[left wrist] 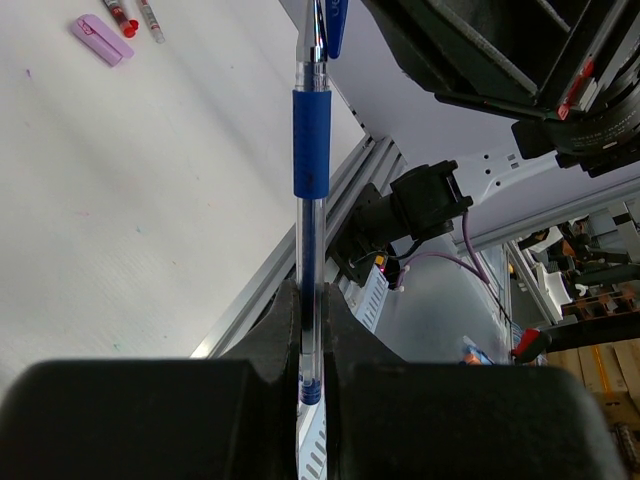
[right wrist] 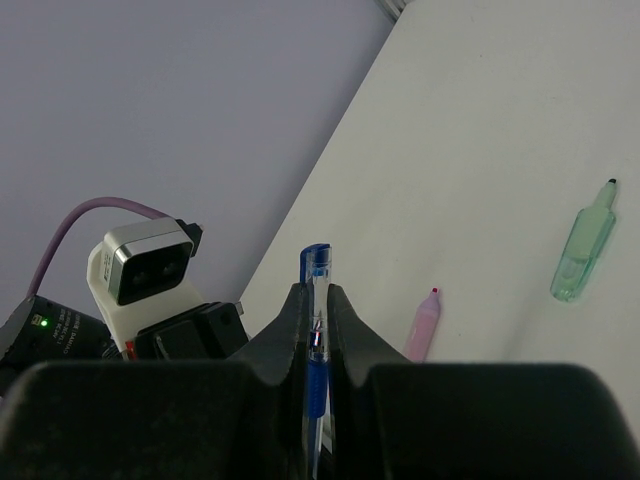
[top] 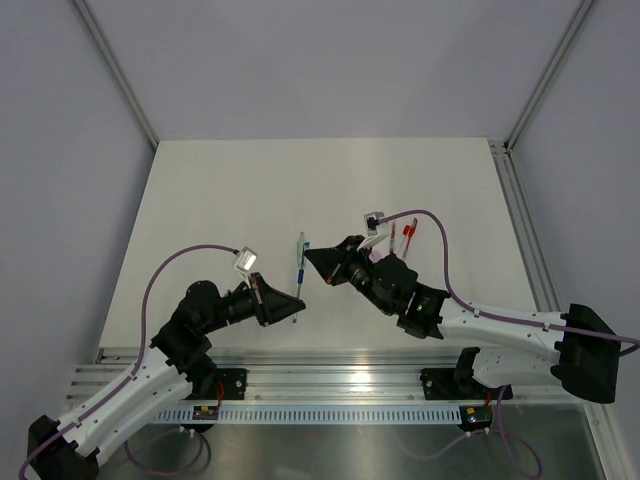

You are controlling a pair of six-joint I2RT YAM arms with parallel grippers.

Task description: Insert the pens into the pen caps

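Note:
A blue pen (left wrist: pixel 311 140) with a clear barrel and blue grip is held in the air between both arms. My left gripper (left wrist: pixel 310 300) is shut on its rear end. My right gripper (right wrist: pixel 317 300) is shut on the clear blue-clipped pen cap (right wrist: pixel 317 262), and the pen's tip end sits inside that cap. From above, the left gripper (top: pixel 290 305) and right gripper (top: pixel 315 262) nearly meet tip to tip at the table's near middle. On the table lie a pale green highlighter (right wrist: pixel 583 245), a pale pink highlighter (right wrist: pixel 423 325) and three red pens (top: pixel 393 240).
The red pens (left wrist: pixel 120 15) and the pink highlighter (left wrist: pixel 101 38) lie to the right of the right gripper, under its cable. The aluminium rail (top: pixel 330 385) with the arm bases runs along the near edge. Grey walls enclose the white table (top: pixel 220 200).

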